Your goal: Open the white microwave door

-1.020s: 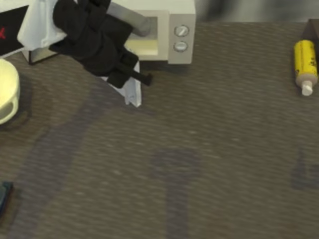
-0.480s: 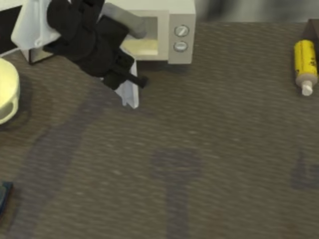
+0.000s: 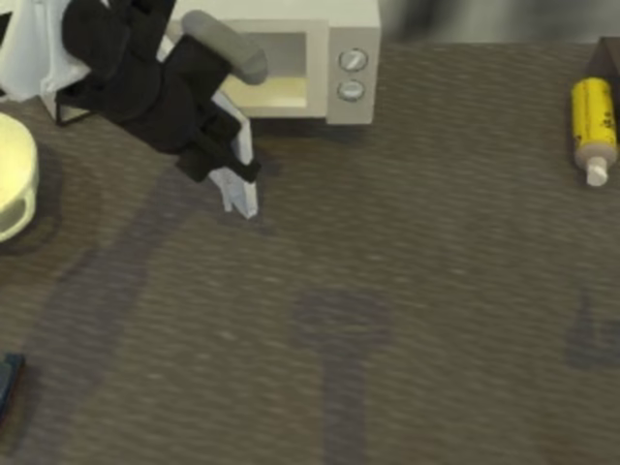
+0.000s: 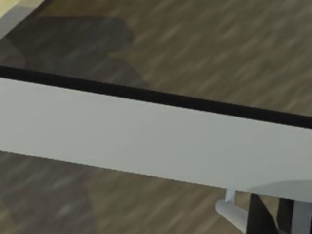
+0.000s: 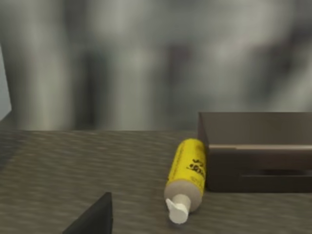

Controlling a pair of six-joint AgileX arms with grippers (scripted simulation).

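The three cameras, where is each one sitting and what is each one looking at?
Top view: above the table, looking down at the white microwave, the left gripper on the microwave door.
Left wrist view: on the left arm, facing the door's edge close up.
Right wrist view: on the right arm, facing a yellow tube and brown box.
Shared: door; tube.

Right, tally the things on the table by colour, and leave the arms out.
White: 1, the white microwave
Yellow: 1, the tube
Cream: 1, the bowl
Brown: 1, the box
Dark blue: 1, the item cut off at the top view's left edge
Total: 5
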